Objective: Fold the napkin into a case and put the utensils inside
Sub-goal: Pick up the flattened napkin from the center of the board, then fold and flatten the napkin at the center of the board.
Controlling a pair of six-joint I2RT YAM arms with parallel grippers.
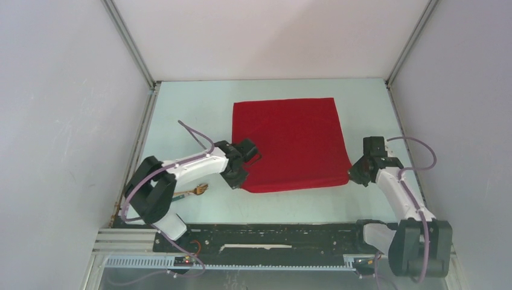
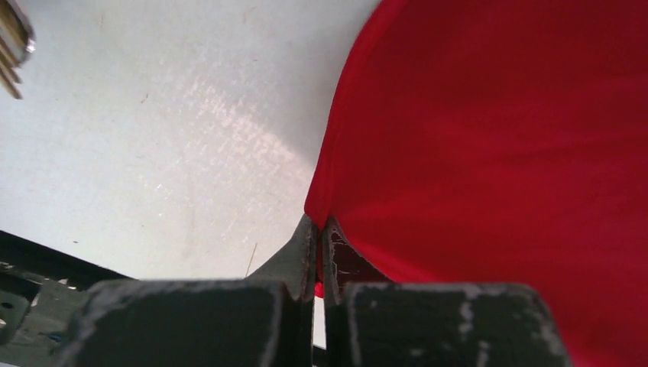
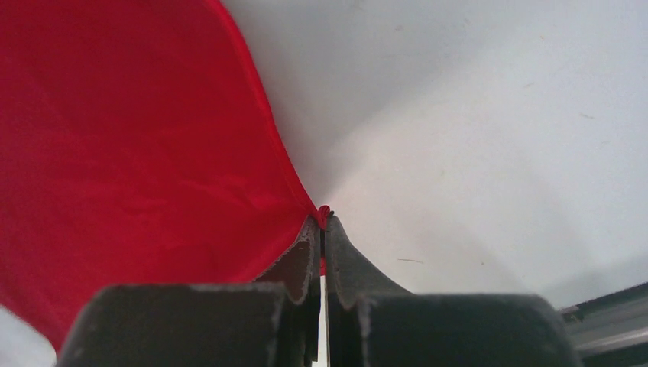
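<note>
The red napkin [image 1: 290, 142] lies spread on the table, its near edge lifted and curling. My left gripper [image 1: 243, 179] is shut on the napkin's near left corner [image 2: 325, 214]. My right gripper [image 1: 351, 174] is shut on the near right corner [image 3: 322, 214]. The napkin fills much of both wrist views [image 2: 497, 153] [image 3: 130, 153]. The wooden fork [image 1: 199, 190] lies on the table under my left arm, its tines showing at the left wrist view's top left corner [image 2: 11, 53]. A bit of dark teal utensil [image 1: 179, 196] shows beside it, mostly hidden by the arm.
Pale table surface [image 1: 199, 115] bounded by white walls with metal corner posts [image 1: 130, 42]. A black rail [image 1: 272, 238] runs along the near edge between the arm bases.
</note>
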